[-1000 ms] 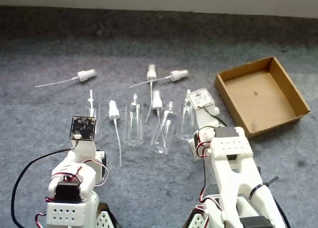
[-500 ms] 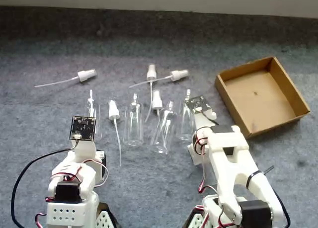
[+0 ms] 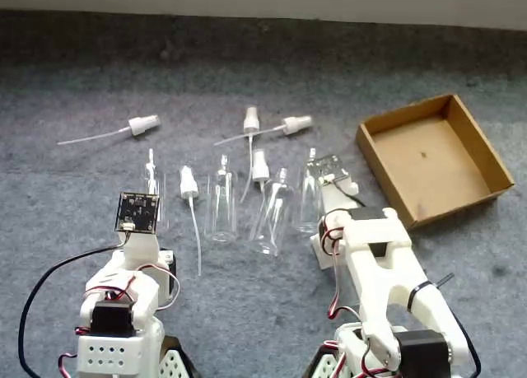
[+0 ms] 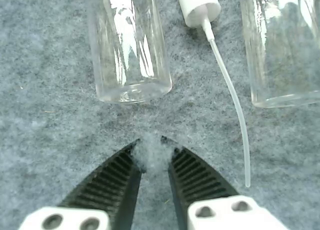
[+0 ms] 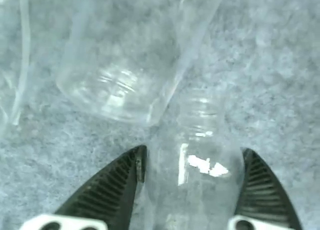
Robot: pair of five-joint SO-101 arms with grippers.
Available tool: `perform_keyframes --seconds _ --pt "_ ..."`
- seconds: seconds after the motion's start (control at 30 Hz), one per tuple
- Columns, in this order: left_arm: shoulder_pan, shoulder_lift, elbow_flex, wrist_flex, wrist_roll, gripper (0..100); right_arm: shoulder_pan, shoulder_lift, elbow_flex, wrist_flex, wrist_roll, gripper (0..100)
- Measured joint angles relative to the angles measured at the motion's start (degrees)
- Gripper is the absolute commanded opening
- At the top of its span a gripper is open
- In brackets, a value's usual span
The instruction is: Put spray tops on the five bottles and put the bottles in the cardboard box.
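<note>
High view: the bottles are clear plastic with open necks, set in a row across the grey desk (image 3: pixel 82 81). I count four: the leftmost bottle (image 3: pixel 153 190), the second bottle (image 3: pixel 221 203), the third bottle (image 3: pixel 272 215), which is tilted, and the rightmost bottle (image 3: pixel 310 198).

The right claw (image 5: pixel 194 151) is spread wide around the body of a fifth bottle, hidden by the right arm in the high view, one black finger close at each side. Whether the fingers press on it I cannot tell.

The left claw (image 4: pixel 150 142) is only narrowly parted and holds nothing. Its tips sit just short of the leftmost bottle's base.

Five white spray tops (image 3: pixel 144 124) with thin tubes lie loose near the bottles. One cardboard box (image 3: pixel 405 114) sits to the right.
</note>
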Motion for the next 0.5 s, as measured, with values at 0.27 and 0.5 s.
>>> perform_keyframes --seconds 0.27,0.5 --pt "0.0 0.0 0.0 0.0 0.0 1 0.18 0.0 -0.09 0.0 0.0 11.4" --pt "0.0 0.0 0.0 0.0 0.0 1 0.26 0.0 -0.44 0.09 0.0 11.4"
